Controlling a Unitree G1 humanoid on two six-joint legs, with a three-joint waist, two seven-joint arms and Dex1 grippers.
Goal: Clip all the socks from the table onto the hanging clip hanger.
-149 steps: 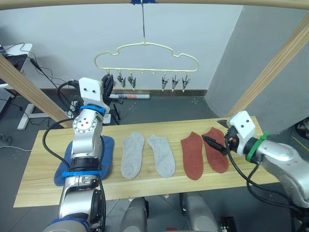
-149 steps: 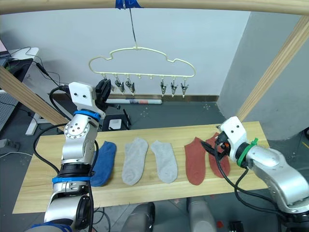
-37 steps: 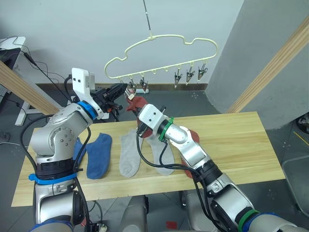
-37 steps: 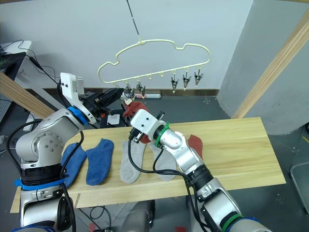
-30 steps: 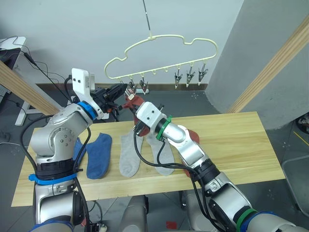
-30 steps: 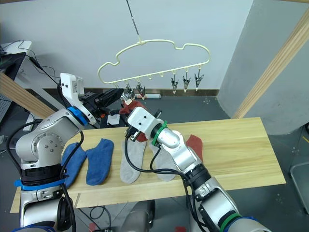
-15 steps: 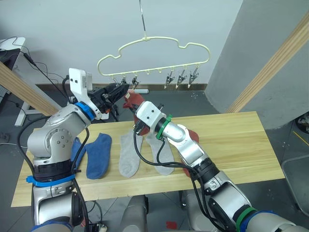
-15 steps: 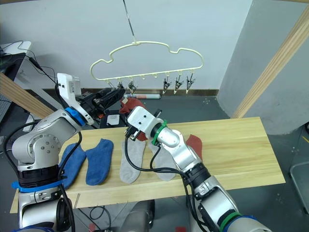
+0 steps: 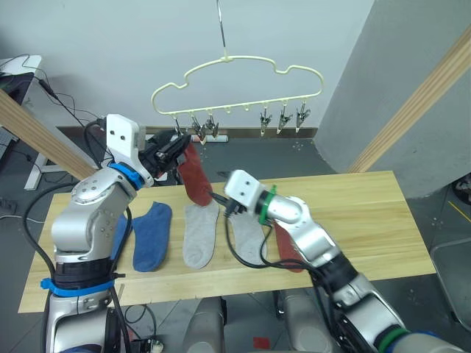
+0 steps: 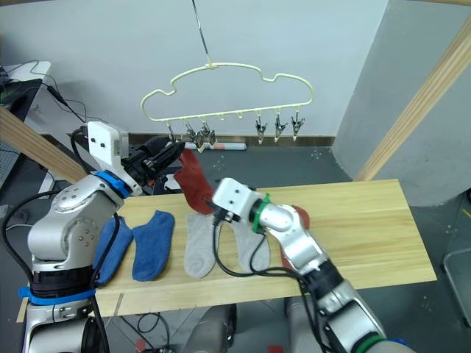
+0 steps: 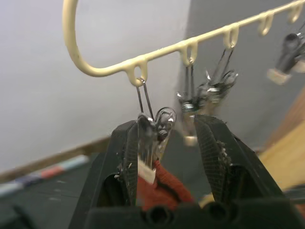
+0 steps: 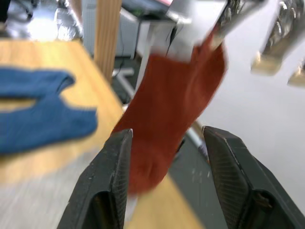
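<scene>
The pale yellow clip hanger point(image 9: 235, 68) hangs above the table point(image 9: 368, 213). A rust red sock point(image 9: 194, 175) dangles from its leftmost clip point(image 11: 155, 128), with its top edge in the clip. My left gripper point(image 9: 179, 144) is open, and its fingers point(image 11: 127, 157) straddle that clip. My right gripper point(image 9: 221, 201) is open just below and right of the dangling sock, holding nothing. On the table lie two blue socks point(image 9: 151, 235), two light grey socks point(image 9: 200, 234) and another red sock point(image 9: 288, 250) partly behind my right arm.
Several free silver clips point(image 9: 283, 118) hang along the hanger's bar. Slanted wooden poles stand at the left point(image 9: 37, 132) and the right point(image 9: 416, 99). The right end of the table is bare wood.
My right gripper has let go of the red sock and drawn back a little. The sock now hangs slanted from the left clip. The hanger swung slightly.
</scene>
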